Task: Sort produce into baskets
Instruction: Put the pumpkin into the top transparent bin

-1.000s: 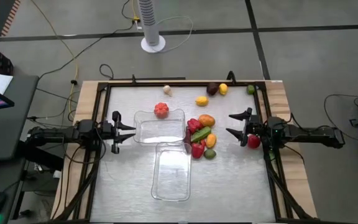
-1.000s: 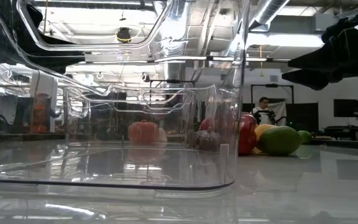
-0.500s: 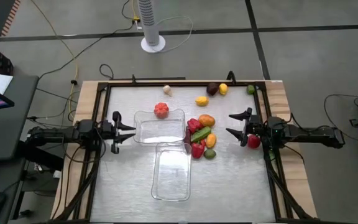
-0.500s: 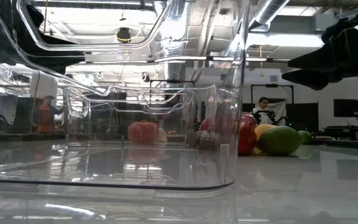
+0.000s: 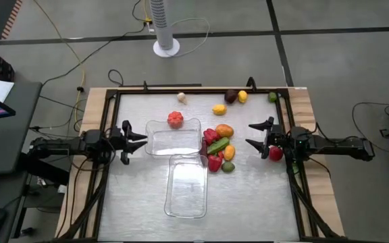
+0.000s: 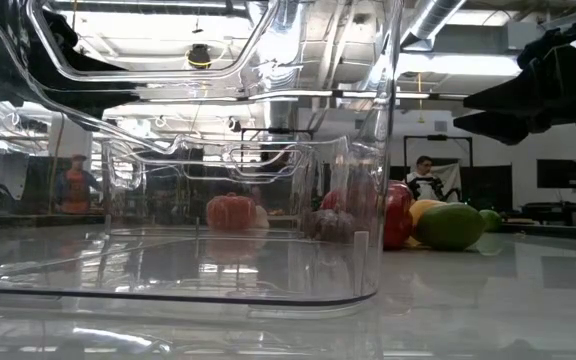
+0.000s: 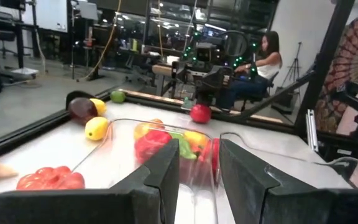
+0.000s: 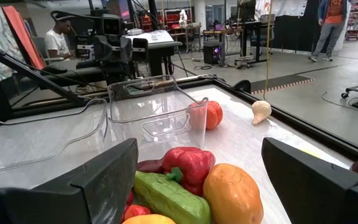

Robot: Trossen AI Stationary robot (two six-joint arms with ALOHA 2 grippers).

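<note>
Overall, the surface (image 5: 140,196) carries two clear baskets: one (image 5: 174,137) lies crosswise at centre, the other (image 5: 186,185) lengthwise, touching it on the near side. Both arms hang raised at the edges. Left claw (image 5: 135,141) released, just beside the crosswise basket. Right claw (image 5: 255,134) released, near the produce pile (image 5: 217,147). A red piece (image 5: 275,153) rests under the right wrist.

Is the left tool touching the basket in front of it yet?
Apart. The left tool is held raised, above the nearer basket's rim.
</note>
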